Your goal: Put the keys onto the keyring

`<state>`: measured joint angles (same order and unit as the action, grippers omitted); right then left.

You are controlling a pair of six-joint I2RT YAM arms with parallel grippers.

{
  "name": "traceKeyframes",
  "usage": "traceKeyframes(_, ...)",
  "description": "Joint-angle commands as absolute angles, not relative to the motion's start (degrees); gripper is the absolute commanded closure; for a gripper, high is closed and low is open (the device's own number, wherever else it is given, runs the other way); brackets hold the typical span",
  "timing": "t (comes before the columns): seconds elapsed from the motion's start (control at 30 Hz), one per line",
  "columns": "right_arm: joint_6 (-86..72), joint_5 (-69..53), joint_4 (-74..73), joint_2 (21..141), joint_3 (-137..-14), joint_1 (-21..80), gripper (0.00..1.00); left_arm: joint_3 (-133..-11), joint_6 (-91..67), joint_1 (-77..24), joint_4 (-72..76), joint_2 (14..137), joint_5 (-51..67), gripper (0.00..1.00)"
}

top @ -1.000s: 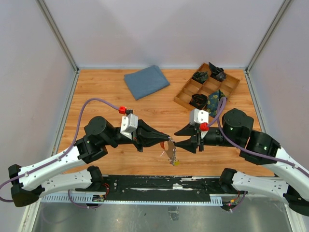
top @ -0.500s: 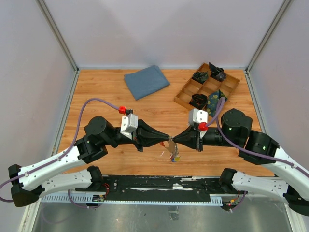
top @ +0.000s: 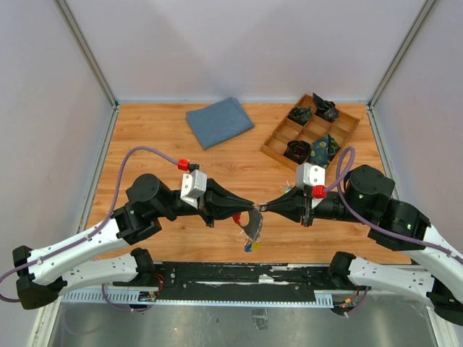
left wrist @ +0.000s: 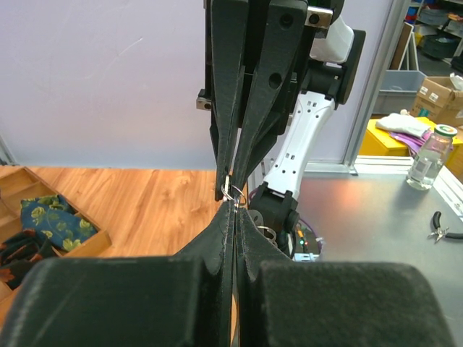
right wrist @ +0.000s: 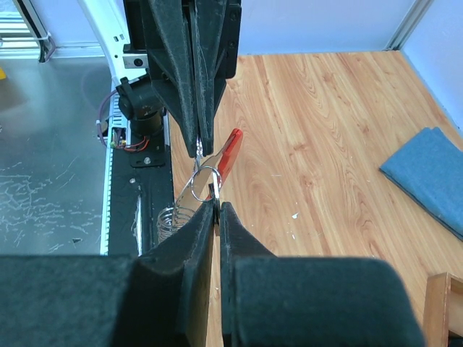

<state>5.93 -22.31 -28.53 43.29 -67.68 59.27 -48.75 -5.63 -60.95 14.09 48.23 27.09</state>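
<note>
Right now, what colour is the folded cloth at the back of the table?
Slate blue. The cloth shows best in the top view.

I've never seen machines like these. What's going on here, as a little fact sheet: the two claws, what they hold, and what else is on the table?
left gripper: shut, tip to tip with the other, above the table
right gripper: shut on a thin silver ring
keys: hanging in a bunch under the meeting tips
flat piece with a red end: beside the tips; what holds it is unclear
blue cloth: folded, at the far side
wooden tray: far right, dark items in some compartments
</note>
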Motion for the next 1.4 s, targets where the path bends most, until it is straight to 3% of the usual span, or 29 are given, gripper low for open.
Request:
traceKeyframes(0.0, 6.83, -22.56, -27.84, 43.09, -69.77, 60.03, 0.93, -50.26, -5.62, -61.34, 16.79, 48.06, 26.86, 1.00)
traceKeyframes(0.17, 7.12, -22.57, -28.82, 44.26, -70.31, 60.03, 0.90, -50.34, -5.71, -61.35, 16.49, 48.06, 26.31, 1.00)
traceKeyframes(0.33, 8.21, -19.95, -29.96, 44.71, -69.96, 60.03, 0.74, -50.73, -5.64, -61.34, 14.71, 48.11, 23.35, 1.00)
traceKeyframes(0.67, 6.06, 6.69, -32.08, 41.94, -67.97, 60.03, 0.54, -51.37, -3.79, -61.26, 5.10, 47.52, 9.28, 1.00)
traceKeyframes(1.07, -2.34, 28.58, -45.64, 50.71, -69.37, 59.82, 0.36, -52.07, -8.41, -55.56, -7.16, 51.00, -1.01, 0.99)
traceKeyframes(1.3, -5.80, 26.33, -49.75, 54.10, -69.30, 54.60, 0.35, -53.04, -9.20, -54.84, -15.71, 51.50, -0.21, 0.99)
traceKeyframes(1.37, -6.12, 20.41, -48.94, 53.74, -68.33, 51.62, 0.36, -52.89, -8.99, -54.84, -17.79, 51.38, 0.62, 0.99)
